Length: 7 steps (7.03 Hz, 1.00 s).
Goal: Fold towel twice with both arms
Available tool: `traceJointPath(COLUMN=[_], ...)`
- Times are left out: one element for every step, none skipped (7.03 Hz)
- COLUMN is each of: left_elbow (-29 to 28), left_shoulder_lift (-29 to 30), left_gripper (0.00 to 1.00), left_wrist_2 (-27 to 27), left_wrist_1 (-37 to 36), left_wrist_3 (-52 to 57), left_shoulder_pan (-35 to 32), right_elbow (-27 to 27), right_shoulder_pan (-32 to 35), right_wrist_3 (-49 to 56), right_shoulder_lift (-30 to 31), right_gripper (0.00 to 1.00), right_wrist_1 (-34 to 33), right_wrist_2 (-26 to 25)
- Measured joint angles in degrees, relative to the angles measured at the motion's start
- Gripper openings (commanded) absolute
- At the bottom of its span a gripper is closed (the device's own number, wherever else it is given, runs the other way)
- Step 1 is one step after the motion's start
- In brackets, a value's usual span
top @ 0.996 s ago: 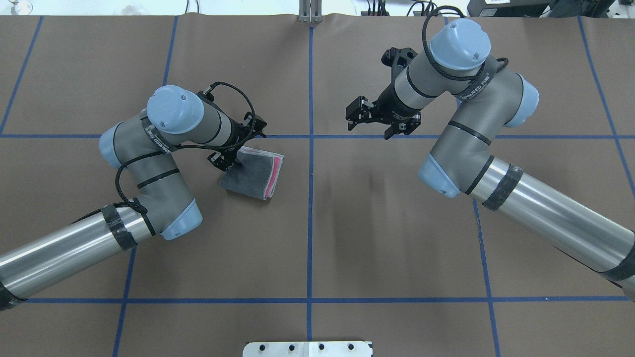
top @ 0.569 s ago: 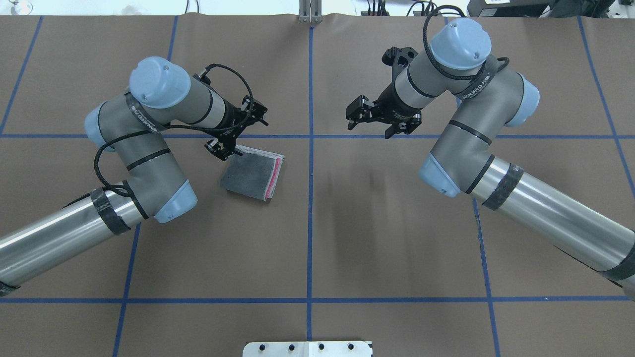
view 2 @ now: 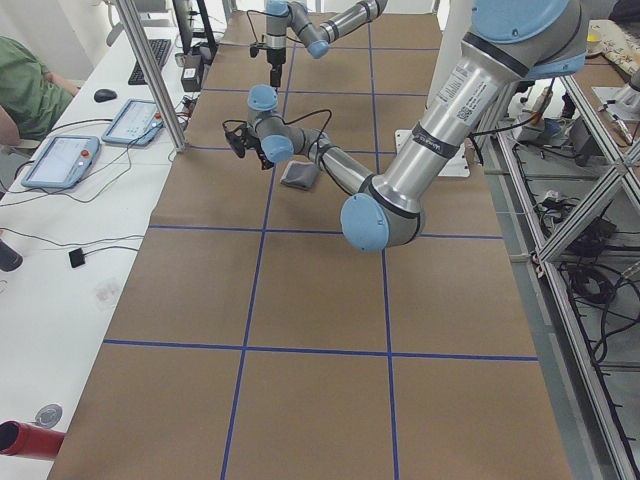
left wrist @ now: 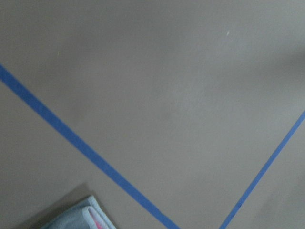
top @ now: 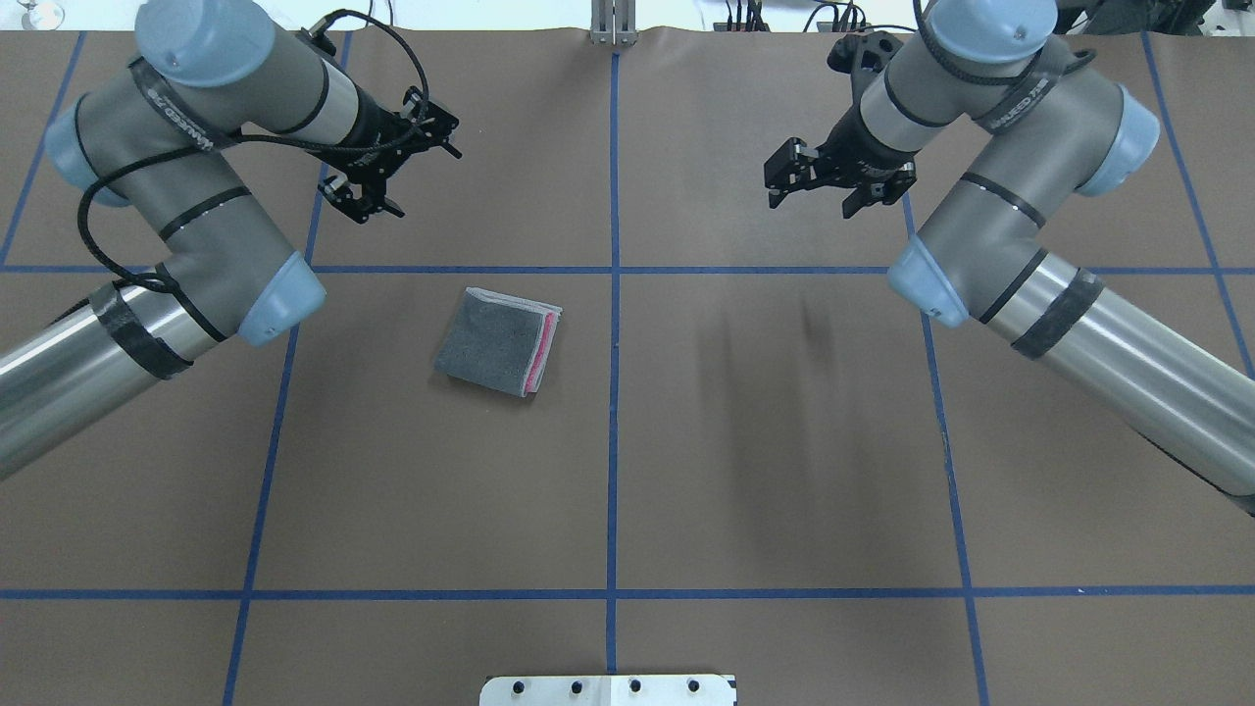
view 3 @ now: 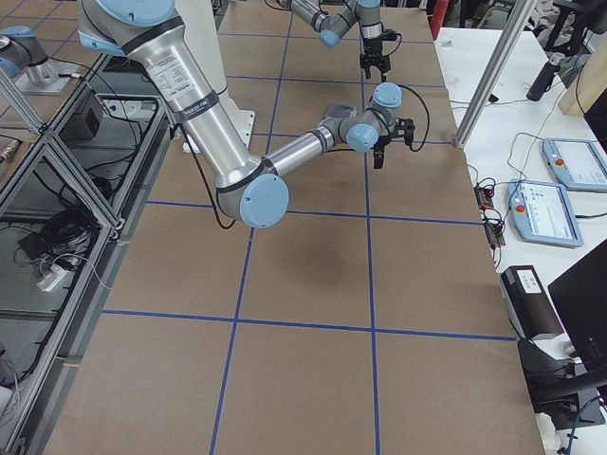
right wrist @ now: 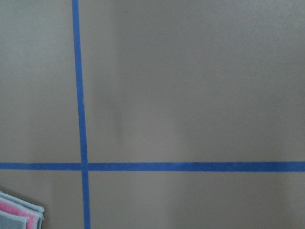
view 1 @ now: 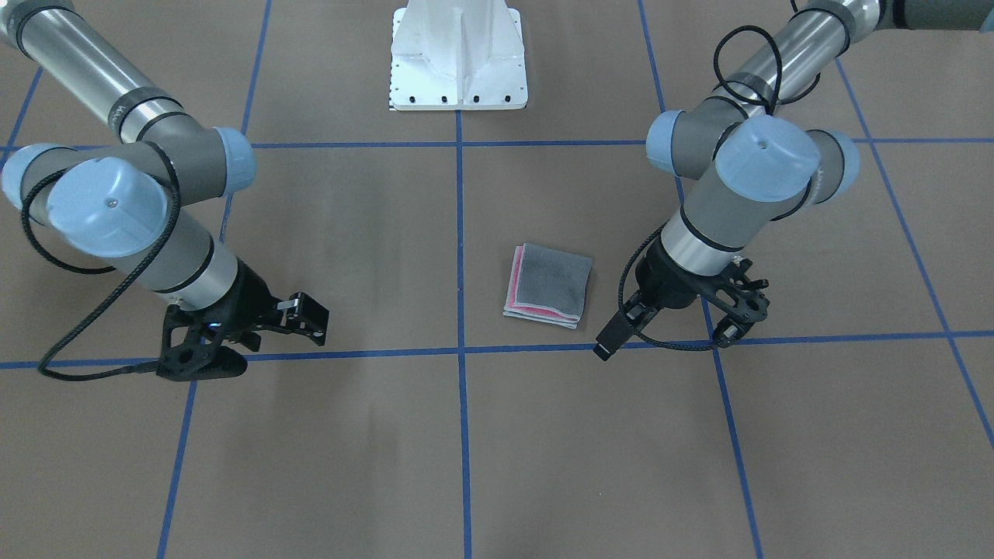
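The towel (top: 498, 340) lies folded into a small square left of the table's centre line. Its dark grey face is up, and pink and pale layered edges show along its right side. It also shows in the front-facing view (view 1: 550, 285). One corner of it shows in the left wrist view (left wrist: 78, 218) and in the right wrist view (right wrist: 16, 214). My left gripper (top: 365, 199) is open and empty, raised beyond the towel to its far left. My right gripper (top: 814, 201) is open and empty, high over the far right half.
Brown paper with blue tape grid lines (top: 613, 431) covers the table. The white pedestal base (view 1: 458, 62) stands at the robot's edge. A side bench with tablets (view 2: 60, 160) and a seated person (view 2: 25, 90) lies beyond the far edge.
My left gripper has lifted off the towel's far left corner and moved up and away to the far left. My right gripper has moved right and farther back. The towel has stayed still.
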State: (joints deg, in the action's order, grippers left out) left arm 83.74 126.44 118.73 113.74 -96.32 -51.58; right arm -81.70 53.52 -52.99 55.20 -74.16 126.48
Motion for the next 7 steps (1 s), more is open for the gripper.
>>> traceJointPath(left_elbow=[1.07, 2.16, 3.78, 5.48, 6.66, 7.20, 8.00], left_shoulder_lift=[-0.38, -2.32, -6.15, -10.39, -14.33, -17.19, -19.18], left_gripper=[1.00, 1.00, 1.00, 1.00, 1.00, 1.00, 1.00], left_wrist_2=[-0.22, -0.31, 0.00, 1.10, 3.23, 5.22, 6.20], left_wrist_1=[-6.05, -9.71, -11.39, -12.53, -13.47, -13.92, -13.97], left_wrist_3=[9.78, 19.60, 30.88, 42.32, 51.88, 58.75, 62.95], left_shoulder_pan=[-2.42, -4.65, -7.02, -9.86, -13.16, -16.72, -20.08], right_elbow=[-0.05, -0.09, -0.16, -0.21, -0.18, -0.11, -0.35], right_shoulder_pan=[3.00, 6.35, 10.09, 14.08, 18.32, 22.47, 26.50], right_wrist_3=[8.74, 17.82, 26.31, 33.75, 40.05, 44.50, 46.80], right_shoulder_lift=[0.26, 1.04, 2.79, 5.23, 7.89, 10.48, 12.88], right_gripper=[1.00, 1.00, 1.00, 1.00, 1.00, 1.00, 1.00], right_wrist_1=[-6.61, -12.00, -14.93, -16.07, -16.49, -16.65, -16.60], right_wrist_2=[-0.39, -0.98, -1.26, -1.06, 0.23, 3.16, 6.80])
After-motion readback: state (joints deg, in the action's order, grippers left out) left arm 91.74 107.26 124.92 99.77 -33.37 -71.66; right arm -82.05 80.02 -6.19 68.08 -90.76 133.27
